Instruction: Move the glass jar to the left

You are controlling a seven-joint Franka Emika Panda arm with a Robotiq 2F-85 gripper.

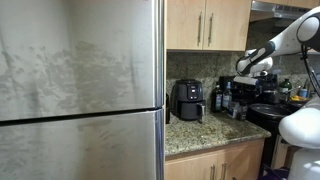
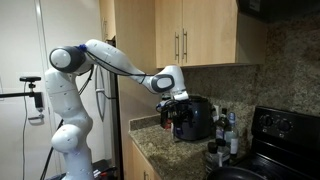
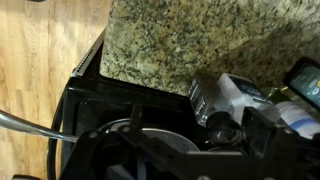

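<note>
Gripper (image 1: pixel 247 68) hangs high, roughly over where the granite counter (image 1: pixel 200 130) meets the stove (image 1: pixel 266 112). The wrist view looks down on that seam. My guess is the height is there to keep clear of the clutter while I line up. The fingers are spread wide open, and the wrist view shows the dark gripper at its bottom edge. Nothing is visibly held.

Glass jar: my best read is the clear container with the dark cap (image 3: pixel 232 95). It sits in the bottle cluster (image 1: pixel 226 97) between the black air fryer (image 1: pixel 188 100) and the stove, but I'm not certain which item it is. It's packed tight against its neighbours, so I'd come in from above. The free counter is on the air fryer side. The jar hasn't been grasped yet.
</note>
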